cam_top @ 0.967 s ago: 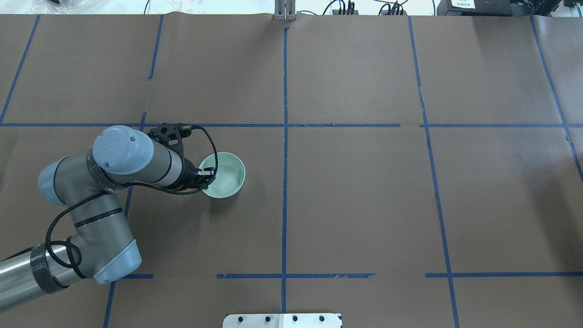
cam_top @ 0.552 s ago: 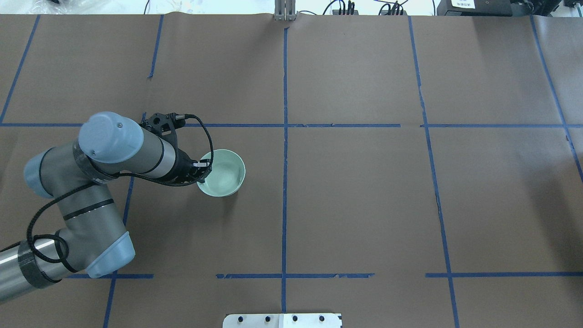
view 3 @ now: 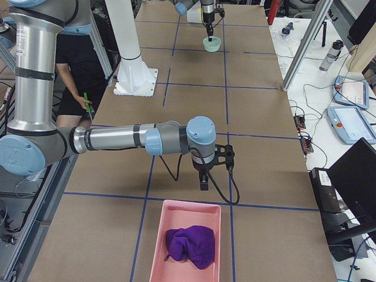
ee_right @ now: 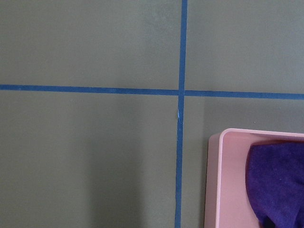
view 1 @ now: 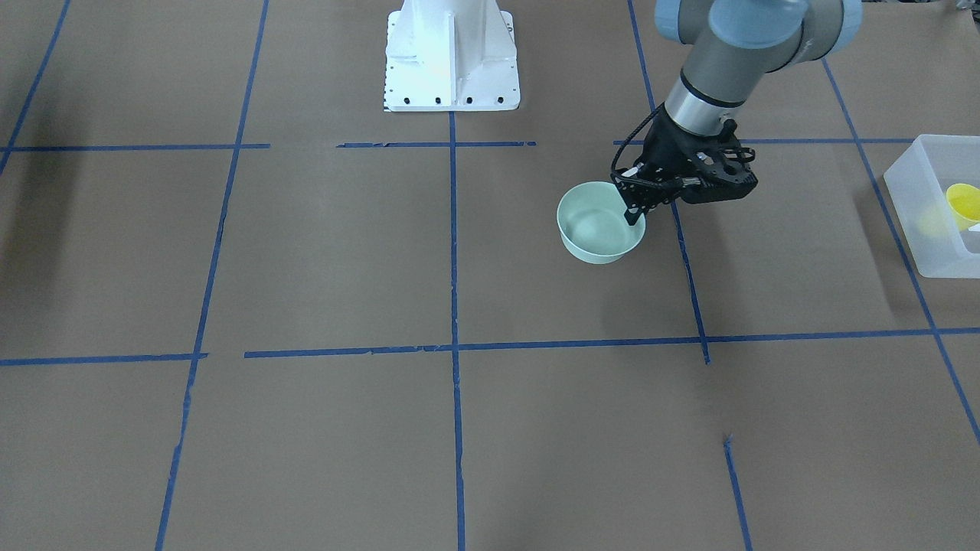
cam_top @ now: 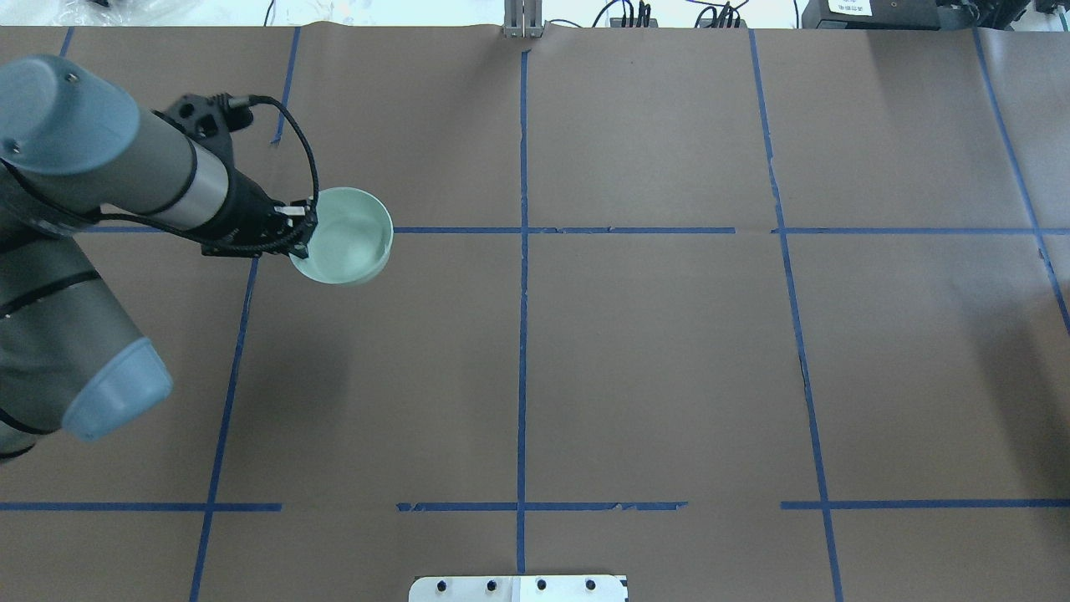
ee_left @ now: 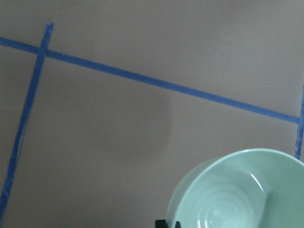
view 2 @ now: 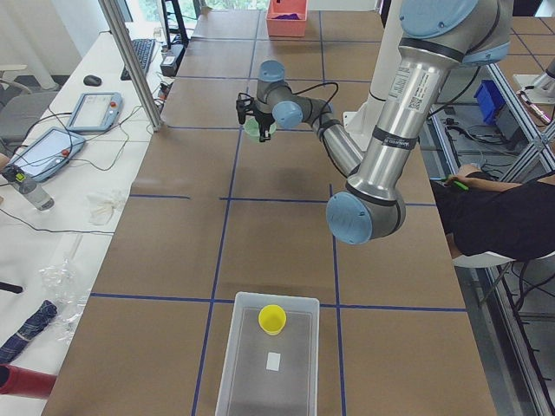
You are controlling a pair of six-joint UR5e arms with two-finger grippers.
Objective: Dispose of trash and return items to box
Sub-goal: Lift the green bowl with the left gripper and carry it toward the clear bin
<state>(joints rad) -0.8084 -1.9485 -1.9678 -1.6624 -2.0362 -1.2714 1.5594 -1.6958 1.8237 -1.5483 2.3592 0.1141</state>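
Note:
My left gripper (cam_top: 303, 230) is shut on the near-left rim of a pale green bowl (cam_top: 347, 234) and holds it above the table. The front view shows the same grip (view 1: 634, 213) on the bowl (view 1: 597, 229). The bowl looks empty in the left wrist view (ee_left: 237, 194). The frosted box (view 1: 919, 229) stands at the table's left end with the yellow cup (view 1: 963, 203) in it. It also shows in the exterior left view (view 2: 269, 381) with the cup (view 2: 272, 318). My right gripper (view 3: 203, 183) hangs just before a pink tray. It is open.
A pink tray (view 3: 158, 247) holding a purple cloth (view 3: 188, 247) sits at the table's right end and also shows in the right wrist view (ee_right: 223, 190). The white robot base (view 1: 452, 53) stands at the table's near edge. Blue tape lines mark the brown table.
My left arm has lifted the bowl off the table and carried it up and to the left in the overhead view, toward the table's left end.

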